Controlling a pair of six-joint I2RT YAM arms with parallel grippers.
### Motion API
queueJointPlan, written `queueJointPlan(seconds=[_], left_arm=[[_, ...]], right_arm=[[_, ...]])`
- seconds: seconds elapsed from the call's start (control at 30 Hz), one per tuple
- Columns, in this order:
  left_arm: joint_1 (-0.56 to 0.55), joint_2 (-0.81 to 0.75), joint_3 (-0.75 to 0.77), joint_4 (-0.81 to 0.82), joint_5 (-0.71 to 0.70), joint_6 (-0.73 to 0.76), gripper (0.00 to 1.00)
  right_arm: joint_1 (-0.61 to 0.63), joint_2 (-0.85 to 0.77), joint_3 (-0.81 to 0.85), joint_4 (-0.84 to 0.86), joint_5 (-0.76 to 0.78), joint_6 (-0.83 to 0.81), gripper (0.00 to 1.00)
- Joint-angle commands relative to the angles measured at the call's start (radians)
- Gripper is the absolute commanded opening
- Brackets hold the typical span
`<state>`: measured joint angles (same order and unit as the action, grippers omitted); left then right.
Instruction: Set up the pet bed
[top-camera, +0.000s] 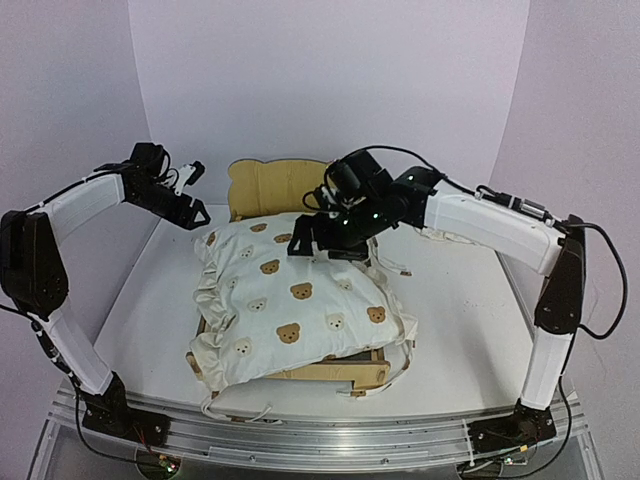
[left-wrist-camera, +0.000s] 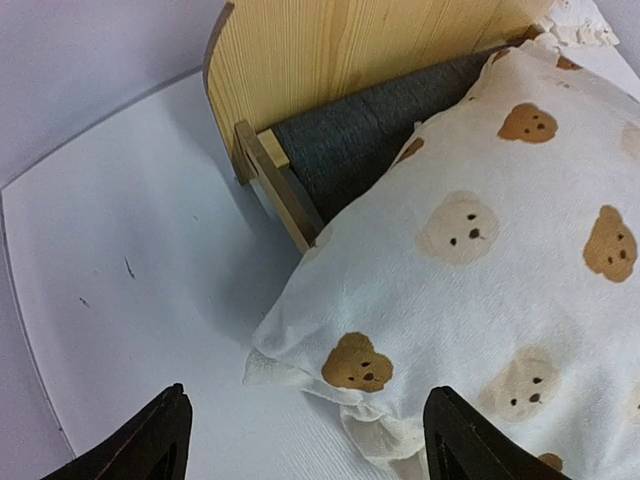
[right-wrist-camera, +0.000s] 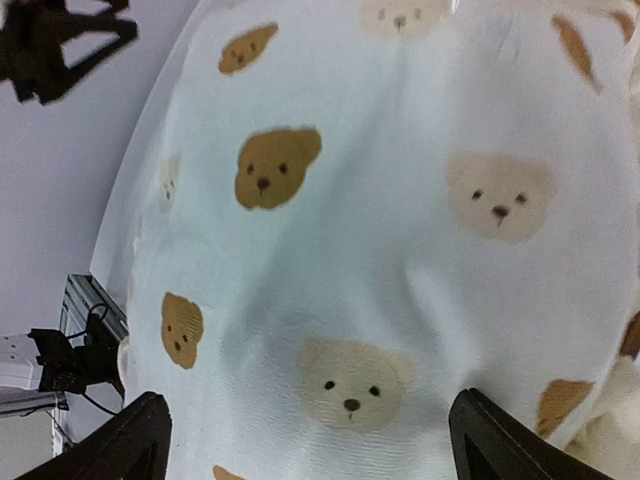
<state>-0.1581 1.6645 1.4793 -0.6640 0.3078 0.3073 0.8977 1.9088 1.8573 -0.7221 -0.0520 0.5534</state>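
top external view: the pet bed (top-camera: 268, 186) sits in the middle of the table (top-camera: 470, 320), mostly under the skewed bear-print cushion (top-camera: 300, 295). left tool (left-wrist-camera: 308, 395) hangs spread beside the cushion's corner, right tool (right-wrist-camera: 310, 398) spread above its middle, neither pinching anything. the plywood frame looks light and stiff; a side rail (left-wrist-camera: 280, 195) or the headboard (left-wrist-camera: 360, 60) edge seems the best hold

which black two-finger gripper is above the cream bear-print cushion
The right gripper, open over the cream bear-print cushion near the plywood headboard; the left gripper stands off past its edge.
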Motion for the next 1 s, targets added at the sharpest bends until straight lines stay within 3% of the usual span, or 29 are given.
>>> queueJointPlan(seconds=[0.0, 0.07, 0.13, 0.27, 0.43, 0.57, 0.67, 0.73, 0.77, 0.83, 0.87, 0.9, 0.97], left_arm=[[0.005, 0.003, -0.029, 0.005, -0.039, 0.044, 0.83], [0.012, 0.015, -0.043, 0.018, -0.043, 0.046, 0.84], [0.020, 0.046, -0.044, 0.024, -0.040, 0.030, 0.84], [0.033, 0.113, -0.029, 0.031, 0.010, -0.011, 0.85], [0.032, 0.160, -0.041, 0.094, 0.111, -0.027, 0.86], [0.031, 0.206, -0.049, 0.145, 0.187, -0.051, 0.83], [0.030, 0.241, -0.025, 0.158, 0.222, -0.064, 0.66], [0.029, 0.254, -0.011, 0.169, 0.249, -0.071, 0.52], [0.029, 0.257, -0.006, 0.176, 0.262, -0.072, 0.41], [0.024, 0.263, 0.006, 0.190, 0.279, -0.074, 0.18], [0.021, 0.263, 0.015, 0.196, 0.280, -0.073, 0.06], [0.018, 0.263, 0.029, 0.203, 0.277, -0.071, 0.01], [0.016, 0.265, 0.069, 0.218, 0.264, -0.064, 0.00]], right_arm=[[-0.182, -0.078, 0.081, -0.048, 0.045, -0.080, 0.86], [-0.252, -0.035, 0.098, -0.049, 0.047, -0.079, 0.72], [-0.290, 0.028, 0.140, -0.047, 0.052, -0.094, 0.66], [-0.337, 0.182, 0.251, -0.006, -0.002, -0.092, 0.64], [-0.353, 0.365, 0.381, 0.099, -0.175, -0.011, 0.59], [-0.353, 0.429, 0.330, 0.246, -0.288, 0.121, 0.56], [-0.351, 0.436, 0.251, 0.343, -0.323, 0.187, 0.50], [-0.349, 0.433, 0.208, 0.379, -0.361, 0.210, 0.41], [-0.348, 0.430, 0.195, 0.393, -0.380, 0.219, 0.35], [-0.348, 0.408, 0.169, 0.397, -0.404, 0.223, 0.08], [-0.348, 0.387, 0.145, 0.397, -0.397, 0.219, 0.00], [-0.348, 0.358, 0.113, 0.398, -0.377, 0.211, 0.00], [-0.348, 0.272, 0.050, 0.404, -0.320, 0.190, 0.00]])
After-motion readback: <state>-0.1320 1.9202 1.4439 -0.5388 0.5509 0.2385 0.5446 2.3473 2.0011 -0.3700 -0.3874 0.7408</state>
